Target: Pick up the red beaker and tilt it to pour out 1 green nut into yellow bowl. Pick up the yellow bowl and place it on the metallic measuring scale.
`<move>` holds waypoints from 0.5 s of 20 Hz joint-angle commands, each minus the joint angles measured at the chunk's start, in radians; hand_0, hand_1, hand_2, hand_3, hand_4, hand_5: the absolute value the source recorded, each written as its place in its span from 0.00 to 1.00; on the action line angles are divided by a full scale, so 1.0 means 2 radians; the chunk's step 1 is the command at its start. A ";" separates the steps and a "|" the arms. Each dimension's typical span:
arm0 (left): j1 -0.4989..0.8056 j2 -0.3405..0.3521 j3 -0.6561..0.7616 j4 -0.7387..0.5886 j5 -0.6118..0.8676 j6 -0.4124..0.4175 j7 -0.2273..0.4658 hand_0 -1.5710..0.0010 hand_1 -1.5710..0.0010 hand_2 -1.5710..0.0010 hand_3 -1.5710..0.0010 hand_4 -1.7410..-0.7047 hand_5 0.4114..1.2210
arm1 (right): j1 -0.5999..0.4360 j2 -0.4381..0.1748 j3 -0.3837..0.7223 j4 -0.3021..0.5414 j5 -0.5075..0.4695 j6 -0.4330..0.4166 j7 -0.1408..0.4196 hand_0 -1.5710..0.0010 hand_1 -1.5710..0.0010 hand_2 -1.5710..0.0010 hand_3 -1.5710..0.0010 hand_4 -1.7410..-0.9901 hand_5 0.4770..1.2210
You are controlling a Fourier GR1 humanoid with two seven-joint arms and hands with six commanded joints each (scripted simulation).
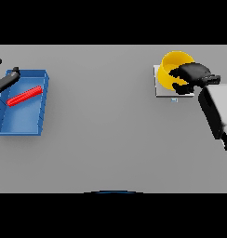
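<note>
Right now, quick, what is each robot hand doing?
Left hand: open, fingers straight, holding nothing, over the blue tray by the red beaker.
Right hand: fingers curled round the yellow bowl on the scale.

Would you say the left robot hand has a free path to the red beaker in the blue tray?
Probably yes: the left robot hand hovers at the blue tray edge, beside the lying red beaker, with nothing between them.
</note>
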 commanded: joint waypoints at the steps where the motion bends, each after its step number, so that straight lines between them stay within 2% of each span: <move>1: 0.003 0.002 0.002 -0.005 0.002 0.000 -0.003 1.00 1.00 1.00 1.00 0.87 0.44 | -0.007 -0.001 -0.005 0.005 -0.003 0.005 0.005 0.61 0.65 0.70 0.75 0.33 0.56; 3: -0.001 0.005 0.001 -0.002 0.000 -0.002 0.001 1.00 1.00 1.00 1.00 0.88 0.42 | -0.006 -0.003 -0.004 0.005 -0.002 0.007 0.002 0.75 0.76 0.81 0.84 0.35 0.50; 5: 0.004 -0.002 -0.002 -0.006 0.000 0.001 -0.002 1.00 1.00 1.00 1.00 0.88 0.42 | -0.006 -0.002 0.003 0.007 0.004 0.008 0.002 0.84 0.84 0.88 0.89 0.39 0.47; 6: 0.003 -0.003 -0.002 -0.007 0.001 0.002 0.000 1.00 1.00 1.00 1.00 0.87 0.42 | -0.007 -0.003 0.007 0.006 0.006 0.011 -0.004 0.87 0.88 0.90 0.92 0.41 0.46; 7: 0.008 -0.003 -0.001 -0.015 0.002 0.004 0.001 1.00 1.00 1.00 1.00 0.87 0.42 | -0.008 -0.002 0.007 0.007 0.007 0.015 0.006 0.90 0.90 0.92 0.93 0.43 0.45; 10: 0.007 -0.001 -0.003 -0.011 -0.002 0.005 0.002 1.00 1.00 1.00 1.00 0.88 0.43 | -0.006 -0.004 0.010 0.009 0.009 0.022 0.007 0.95 0.95 0.96 0.97 0.46 0.42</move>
